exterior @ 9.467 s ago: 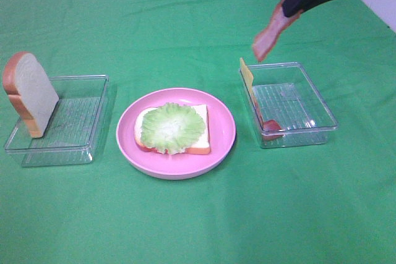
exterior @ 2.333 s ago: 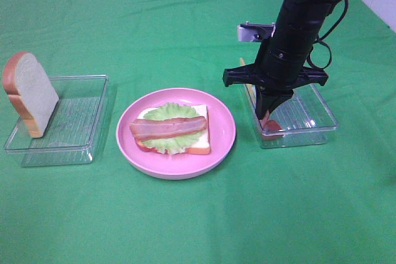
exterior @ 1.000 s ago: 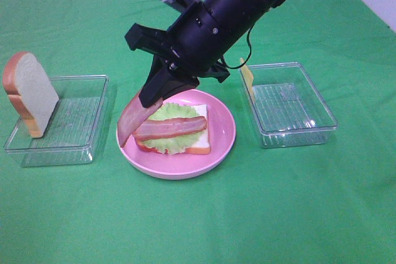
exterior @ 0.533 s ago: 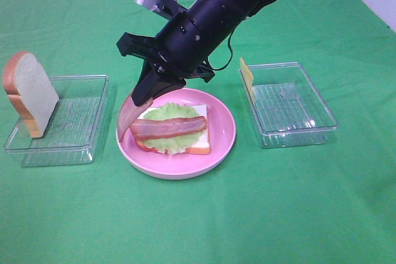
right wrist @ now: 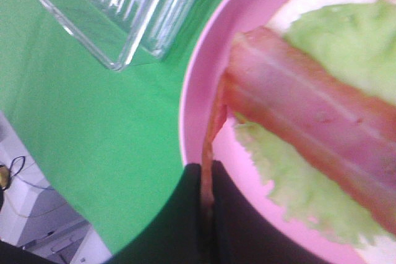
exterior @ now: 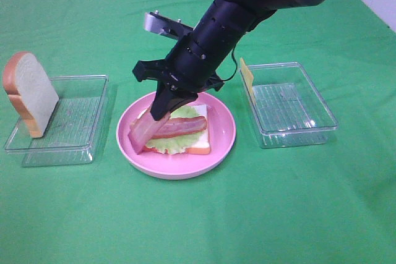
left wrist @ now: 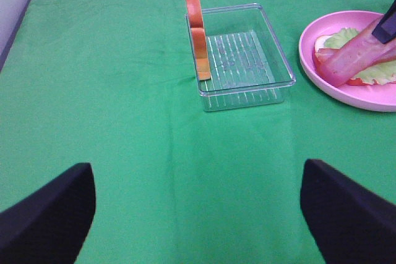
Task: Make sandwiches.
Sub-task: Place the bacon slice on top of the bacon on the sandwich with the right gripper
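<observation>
Because the second bacon strip (exterior: pixel 143 133) belongs beside the first strip (exterior: pixel 183 127) on the open sandwich (exterior: pixel 199 146), the right gripper (exterior: pixel 162 108) pinches its upper end tight, dangling it slantwise over the lettuce (exterior: pixel 168 145) and pink plate (exterior: pixel 179 172) on the counter (exterior: pixel 198 227).

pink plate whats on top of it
On the pink plate: a bread slice under lettuce and one flat bacon strip. The right gripper holds a second bacon strip slanting down over it. Lettuce hides most of the bread.
</observation>
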Robot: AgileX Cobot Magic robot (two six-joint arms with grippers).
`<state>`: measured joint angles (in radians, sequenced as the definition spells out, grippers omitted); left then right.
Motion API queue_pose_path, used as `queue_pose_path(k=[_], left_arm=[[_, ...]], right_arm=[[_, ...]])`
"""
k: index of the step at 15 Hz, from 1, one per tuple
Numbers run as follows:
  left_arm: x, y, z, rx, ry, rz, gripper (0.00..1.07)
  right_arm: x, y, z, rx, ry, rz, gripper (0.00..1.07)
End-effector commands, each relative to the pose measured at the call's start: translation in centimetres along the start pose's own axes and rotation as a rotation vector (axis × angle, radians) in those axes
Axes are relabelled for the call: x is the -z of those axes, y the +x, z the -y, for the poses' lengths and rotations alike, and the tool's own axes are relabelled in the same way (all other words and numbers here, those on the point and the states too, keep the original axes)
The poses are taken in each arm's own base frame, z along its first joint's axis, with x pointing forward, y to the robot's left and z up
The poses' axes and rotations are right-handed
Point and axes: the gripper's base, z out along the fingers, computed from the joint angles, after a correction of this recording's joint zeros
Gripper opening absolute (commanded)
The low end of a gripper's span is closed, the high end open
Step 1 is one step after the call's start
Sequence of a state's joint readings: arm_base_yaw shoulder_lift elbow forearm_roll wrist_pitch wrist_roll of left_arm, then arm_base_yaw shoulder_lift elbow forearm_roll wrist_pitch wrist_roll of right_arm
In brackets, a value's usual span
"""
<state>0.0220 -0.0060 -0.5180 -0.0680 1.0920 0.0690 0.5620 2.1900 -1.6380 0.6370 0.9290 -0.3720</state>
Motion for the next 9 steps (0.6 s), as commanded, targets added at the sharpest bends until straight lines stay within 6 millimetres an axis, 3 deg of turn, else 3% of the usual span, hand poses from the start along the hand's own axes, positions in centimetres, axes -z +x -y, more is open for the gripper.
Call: queue_pose_path(k=[1,7,9], left_arm=[[0.14,0.04,0.03,0.006,0.007,0.027,0.84],[0.14,0.04,0.03,0.006,0.007,0.027,0.84],[0.14,0.04,0.03,0.006,0.007,0.027,0.84]], right_arm=[[1.28,-0.55,1.31,-0.021,0.071,0.019,0.00],[1.52,-0.74,1.82,0.008,0.154,0.021,0.01],[1.55,-0.68,2.02,0.011,0.176,0.015,0.13]])
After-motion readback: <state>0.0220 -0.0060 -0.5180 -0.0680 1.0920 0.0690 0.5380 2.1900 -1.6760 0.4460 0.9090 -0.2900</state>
